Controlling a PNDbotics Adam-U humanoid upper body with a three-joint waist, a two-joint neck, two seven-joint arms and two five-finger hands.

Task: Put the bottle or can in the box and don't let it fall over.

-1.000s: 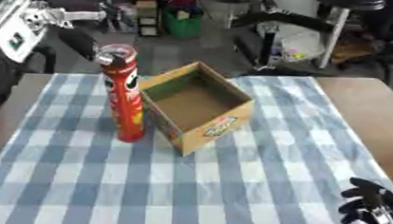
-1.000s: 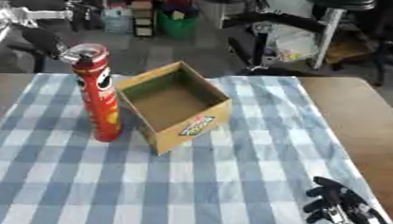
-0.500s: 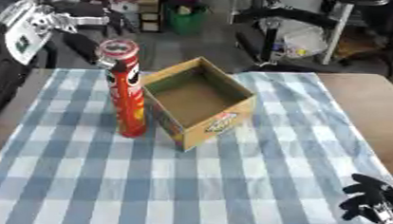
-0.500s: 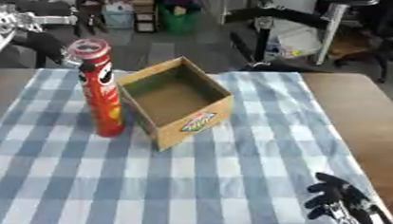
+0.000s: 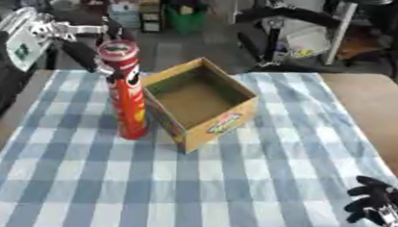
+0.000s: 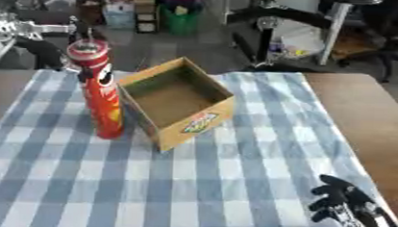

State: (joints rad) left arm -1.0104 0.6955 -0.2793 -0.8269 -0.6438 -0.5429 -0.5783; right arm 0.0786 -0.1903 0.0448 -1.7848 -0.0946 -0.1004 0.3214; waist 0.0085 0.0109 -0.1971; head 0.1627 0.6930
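Left hand (image 5: pixel 50 29) now nearer the tall red can (image 5: pixel 126 90), fingers hidden, can upright with silver lid just left of open cardboard box (image 5: pixel 201 103), right hand (image 6: pixel 343 204) curled empty near right.
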